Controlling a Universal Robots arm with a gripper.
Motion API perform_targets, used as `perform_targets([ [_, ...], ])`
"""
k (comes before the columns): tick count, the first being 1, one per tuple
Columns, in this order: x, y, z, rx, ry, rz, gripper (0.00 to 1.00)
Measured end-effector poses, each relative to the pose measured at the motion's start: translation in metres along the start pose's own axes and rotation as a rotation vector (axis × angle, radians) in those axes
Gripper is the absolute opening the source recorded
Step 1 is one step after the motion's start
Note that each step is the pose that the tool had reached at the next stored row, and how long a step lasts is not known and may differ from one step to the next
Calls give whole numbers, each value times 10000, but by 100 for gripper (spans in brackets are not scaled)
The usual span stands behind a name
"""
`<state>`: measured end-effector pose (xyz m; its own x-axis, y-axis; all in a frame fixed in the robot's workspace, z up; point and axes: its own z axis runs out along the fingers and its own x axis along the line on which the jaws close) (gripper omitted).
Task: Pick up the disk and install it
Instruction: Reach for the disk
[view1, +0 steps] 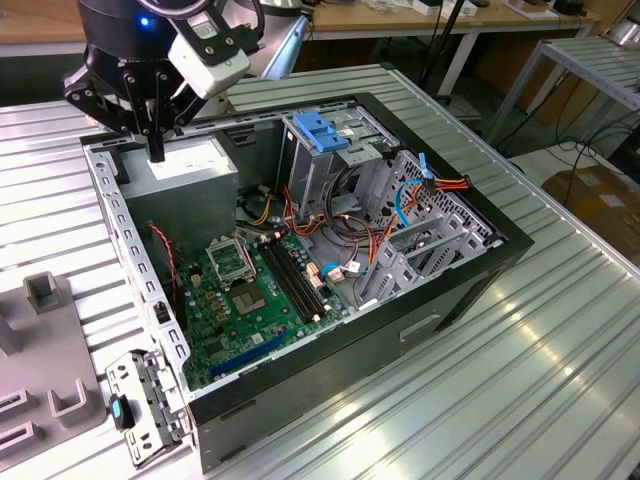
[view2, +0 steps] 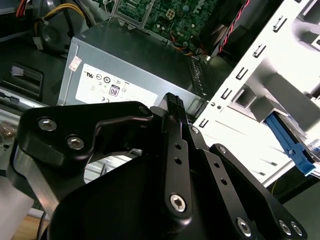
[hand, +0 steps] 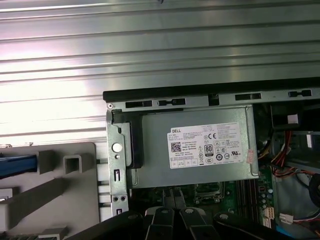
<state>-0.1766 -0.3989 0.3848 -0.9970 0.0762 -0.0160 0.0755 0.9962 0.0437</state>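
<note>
My gripper (view1: 155, 148) hangs over the back corner of the open computer case (view1: 480, 265), at the exterior view's left. It is shut, fingers pressed together with nothing between them, just above the grey power-supply box (view1: 190, 165). In the second wrist view the closed fingertips (view2: 173, 102) point at that box (view2: 130, 70). The disk is in the grey fixture, at the second wrist view's right edge. A blue strip (hand: 17, 165) lies at the picture's edge on the grey fixture (hand: 55, 195) in the first wrist view; it is the disk's caddy.
Inside the case are the green motherboard (view1: 250, 290), loose cables (view1: 430, 190) and the metal drive cage with a blue plastic top (view1: 320, 135). A metal bracket with a blue latch (view1: 122, 410) sits at the case's near corner. The ribbed metal table (view1: 540, 380) surrounds the case.
</note>
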Motion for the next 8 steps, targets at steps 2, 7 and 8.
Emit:
perform_targets([
  [2, 5, -1, 1, 0, 2, 0, 11],
  [7, 24, -2, 6, 1, 9, 0, 11],
  [8, 32, -3, 8, 1, 13, 0, 11],
])
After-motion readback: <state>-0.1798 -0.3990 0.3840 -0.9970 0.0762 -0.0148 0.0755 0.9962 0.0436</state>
